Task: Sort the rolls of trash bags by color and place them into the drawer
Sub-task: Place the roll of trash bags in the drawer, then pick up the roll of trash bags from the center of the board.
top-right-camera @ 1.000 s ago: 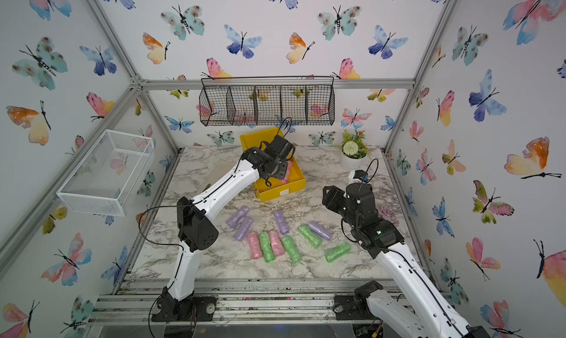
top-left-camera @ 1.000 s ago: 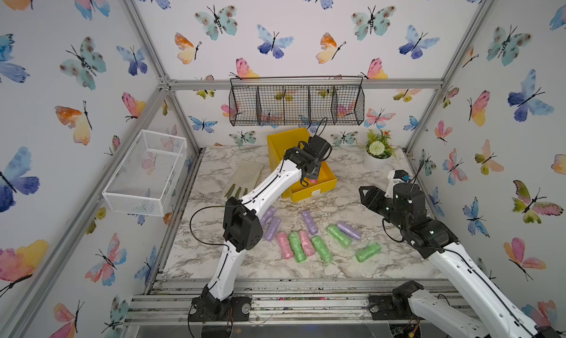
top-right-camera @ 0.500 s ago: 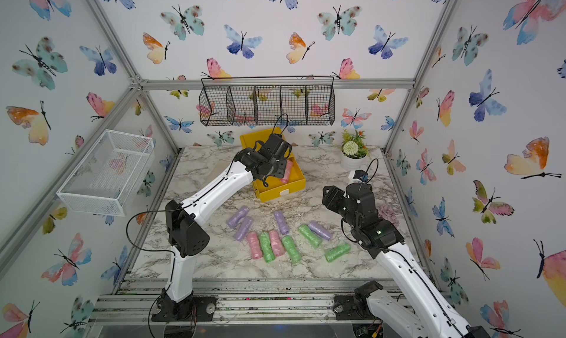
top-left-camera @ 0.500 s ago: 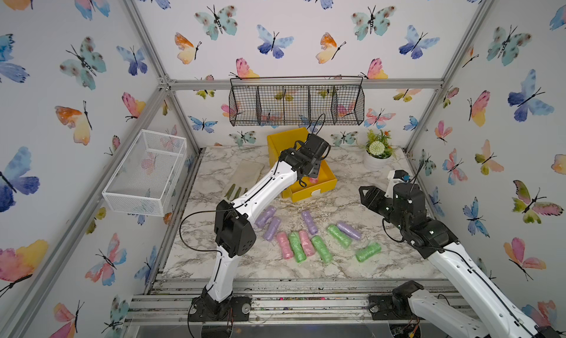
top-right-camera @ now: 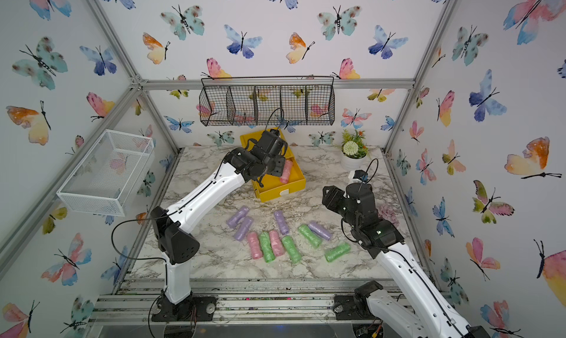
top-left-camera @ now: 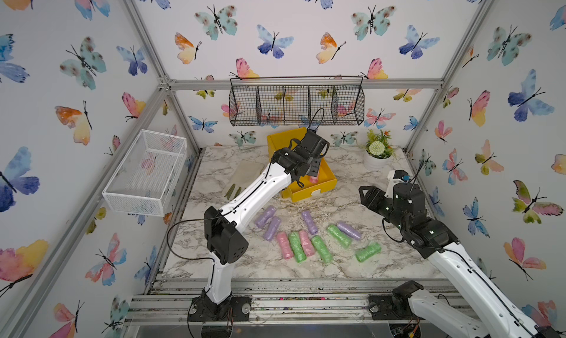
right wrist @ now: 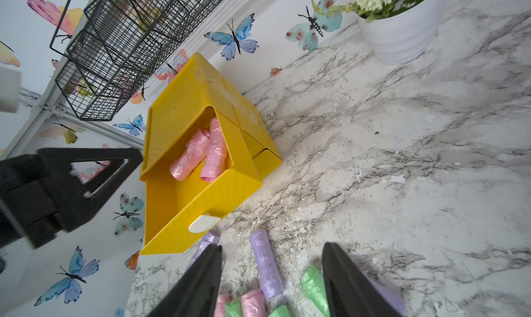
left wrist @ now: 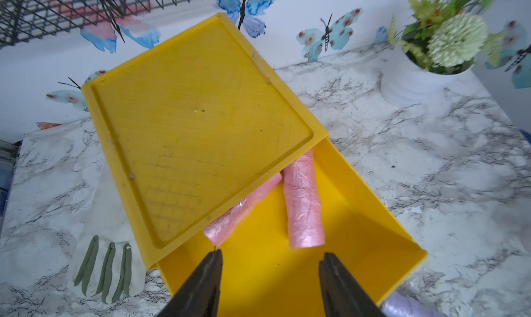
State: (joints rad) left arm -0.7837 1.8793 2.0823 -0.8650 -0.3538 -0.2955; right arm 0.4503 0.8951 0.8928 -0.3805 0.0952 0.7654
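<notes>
The yellow drawer (top-left-camera: 309,192) (top-right-camera: 278,191) stands at the back centre with its top tray pulled out. Two pink rolls (left wrist: 303,203) (left wrist: 241,212) (right wrist: 214,154) lie inside the tray. My left gripper (left wrist: 270,258) (top-left-camera: 315,166) hovers open just above the open tray, with nothing between its fingers. More rolls lie loose in front on the marble: several purple (top-left-camera: 309,222), several green (top-left-camera: 321,249) and two pink (top-left-camera: 284,245). At the right, my right gripper (right wrist: 271,249) (top-left-camera: 366,195) hangs open and empty above them.
A pale glove (top-left-camera: 242,177) (left wrist: 109,261) lies left of the drawer. A white flower pot (top-left-camera: 376,160) stands at the back right. A black wire basket (top-left-camera: 297,102) hangs on the back wall and a white wire basket (top-left-camera: 147,172) on the left wall.
My left jaws have spread wider over the open tray, and the left arm's elbow has swung to the left. The right arm has not moved.
</notes>
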